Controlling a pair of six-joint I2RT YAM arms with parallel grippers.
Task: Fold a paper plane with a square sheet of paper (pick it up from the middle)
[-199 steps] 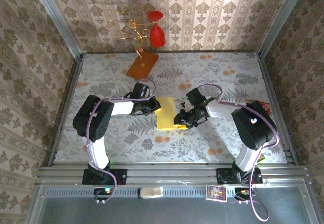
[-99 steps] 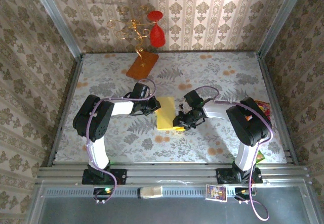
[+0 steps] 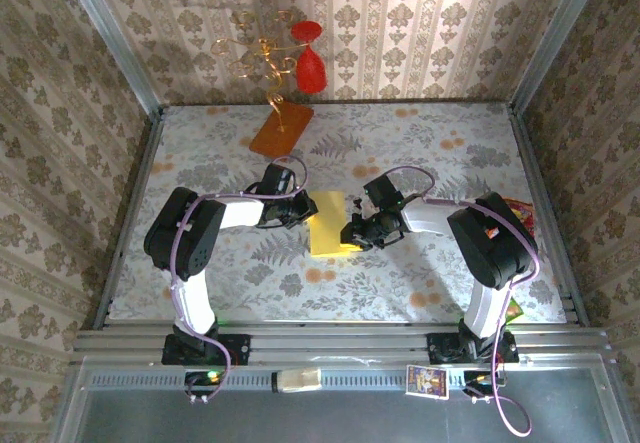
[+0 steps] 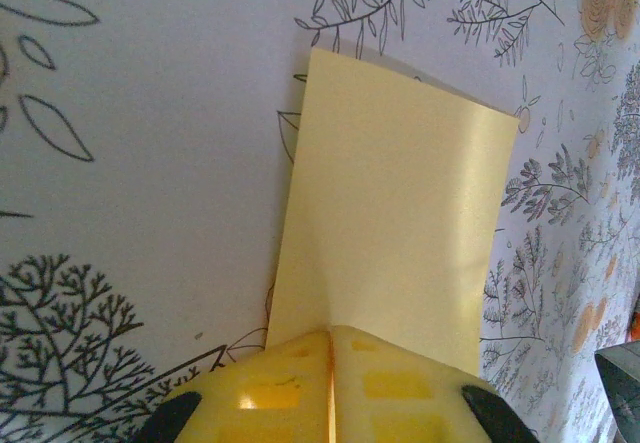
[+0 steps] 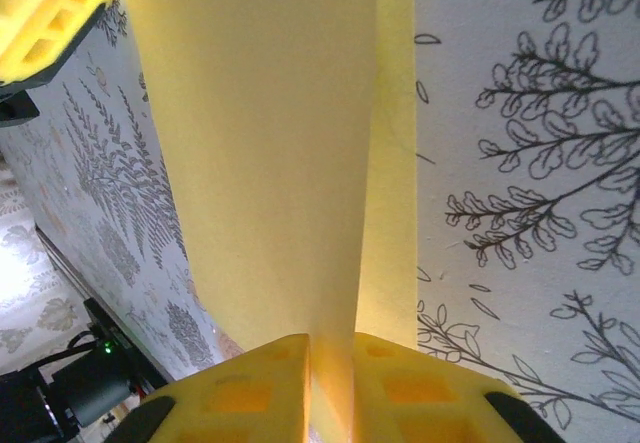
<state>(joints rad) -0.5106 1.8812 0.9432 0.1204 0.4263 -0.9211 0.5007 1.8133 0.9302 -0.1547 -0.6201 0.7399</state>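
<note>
Sheet of paper (image 3: 327, 225): pale yellow, folded into a rectangle, lying mid-table (image 3: 430, 153) between both grippers.
Change: the right arm's elbow has drawn in towards the paper over the last second; the left arm is unmoved.
Left gripper (image 3: 303, 208): jaws pinched together on the paper's left edge.
Right gripper (image 3: 350, 235): jaws clamped on the right edge.
Left wrist view: flat top layer, with the under layer peeking out along one side.
Right wrist view: one layer lifted off the other.

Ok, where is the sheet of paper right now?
Mid-table in the top view, the sheet of paper is held between the left gripper at its left edge and the right gripper at its right edge.
</note>
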